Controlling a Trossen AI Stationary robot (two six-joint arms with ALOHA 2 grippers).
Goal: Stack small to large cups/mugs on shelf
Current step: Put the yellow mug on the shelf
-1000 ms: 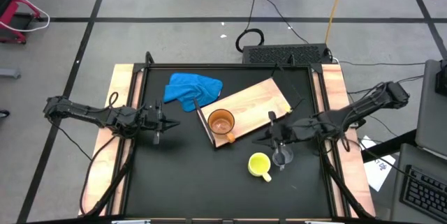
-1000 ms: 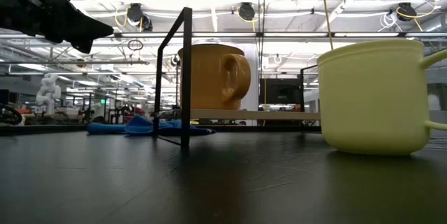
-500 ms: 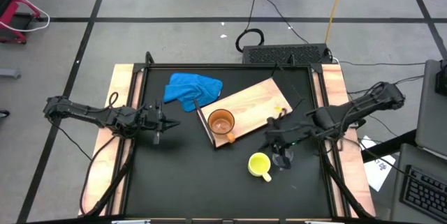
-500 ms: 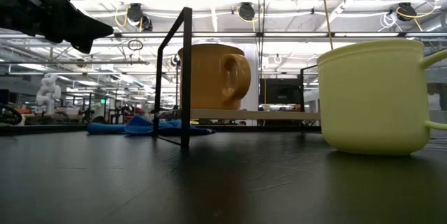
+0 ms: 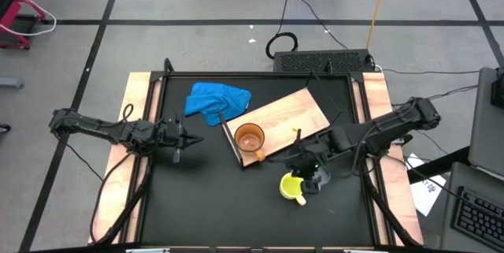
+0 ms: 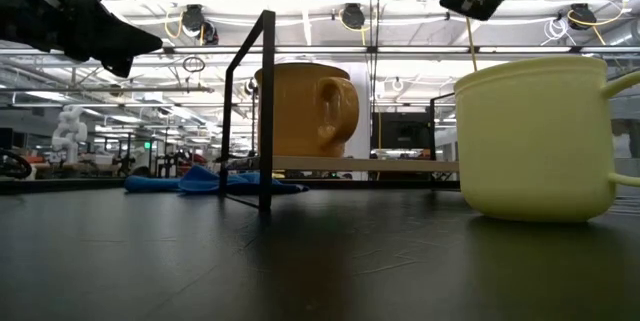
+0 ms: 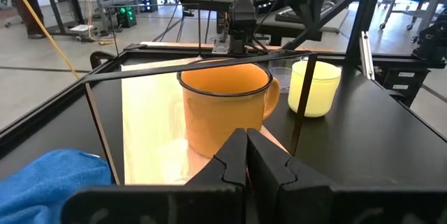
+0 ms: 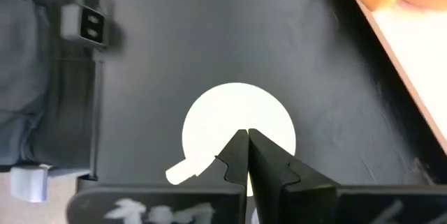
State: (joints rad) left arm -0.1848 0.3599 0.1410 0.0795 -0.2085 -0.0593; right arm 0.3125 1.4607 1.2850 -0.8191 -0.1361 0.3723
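Black tabletop (image 5: 213,198); right gripper (image 5: 303,176), jaws shut, half-hides yellow mug (image 5: 291,187).

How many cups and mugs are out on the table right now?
3. The orange-brown handled mug stands on the light-wood board. The yellow handled mug sits on the black tabletop under the right gripper. The small clear plastic cup stands beside the yellow mug.
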